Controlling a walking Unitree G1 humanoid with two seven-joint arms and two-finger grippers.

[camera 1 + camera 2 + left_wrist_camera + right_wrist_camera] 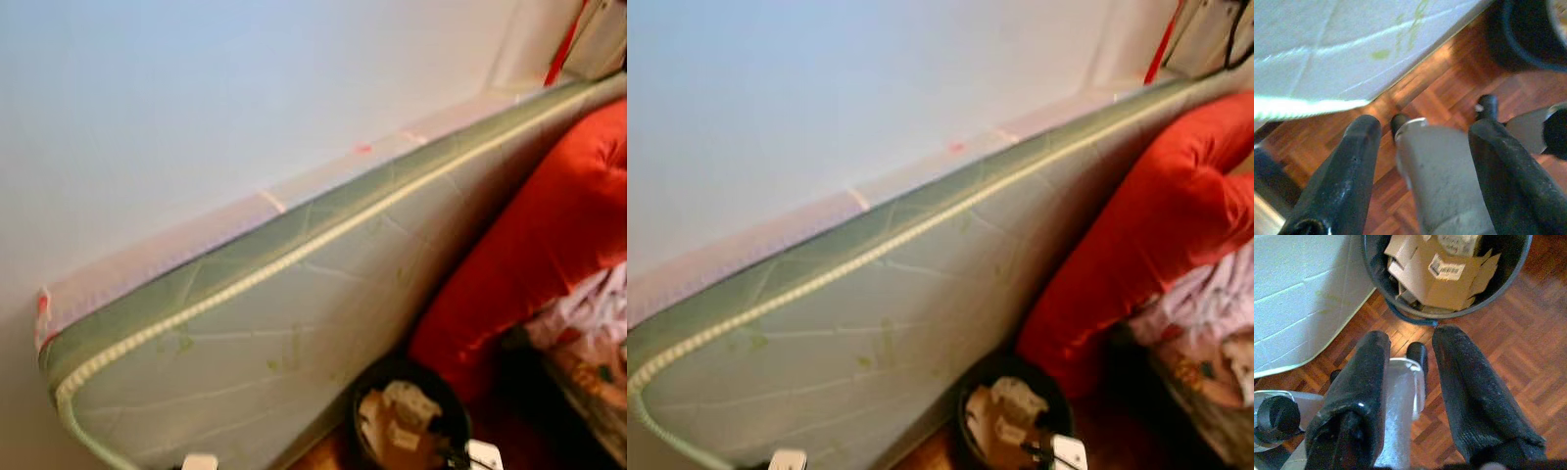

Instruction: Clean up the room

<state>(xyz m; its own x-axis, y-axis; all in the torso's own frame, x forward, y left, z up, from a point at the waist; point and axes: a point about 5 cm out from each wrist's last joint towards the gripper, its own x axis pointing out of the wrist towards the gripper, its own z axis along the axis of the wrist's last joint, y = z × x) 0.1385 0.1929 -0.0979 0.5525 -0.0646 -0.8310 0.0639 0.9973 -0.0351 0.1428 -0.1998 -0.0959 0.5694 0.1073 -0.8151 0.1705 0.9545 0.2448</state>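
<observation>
A black bin (376, 384) stands on the wood floor just before me, filled with torn cardboard (1444, 274) and crumpled paper. My right gripper (1411, 335) hangs open above the floor, close to the bin's near rim (1508, 276). My left gripper (1422, 127) also hangs open and holds nothing, near the lower edge of a pale green mattress (1327, 54). A silver part of my own body shows behind each pair of fingers.
The green quilted mattress (255, 333) leans on its side against the white wall (196, 98). A large red cushion (539, 255) rests against it on the right. Beside the cushion lies a heap of pale patterned fabric (593, 323). Parquet floor (1508, 362) surrounds the bin.
</observation>
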